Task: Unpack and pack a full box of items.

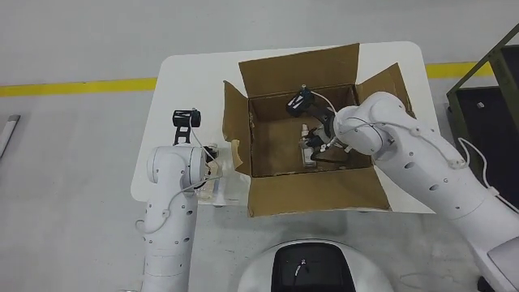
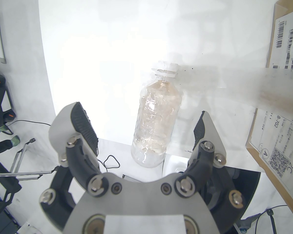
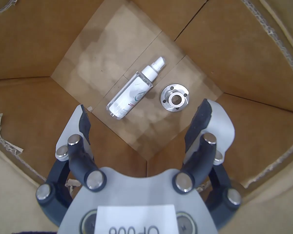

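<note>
An open cardboard box [image 1: 300, 73] stands in the middle of the white table [image 1: 195, 81]. My right gripper [image 3: 144, 107] hangs open inside it, above the box floor. On that floor lie a white spray bottle [image 3: 134, 91] and, beside it, a round metal flange [image 3: 175, 97]. Neither touches the fingers. Left of the box, my left gripper [image 2: 141, 113] is open over a clear plastic bottle [image 2: 157, 120] with a white cap. That bottle lies on the table near the front edge, in line with the gap between the fingers, and nothing grips it.
The box's left flap [image 2: 285, 49], covered in labels, juts out close to the clear bottle. Its four flaps are spread outward. A dark metal cart [image 1: 486, 105] stands off the table's right end. The table's front edge runs just behind the clear bottle's base.
</note>
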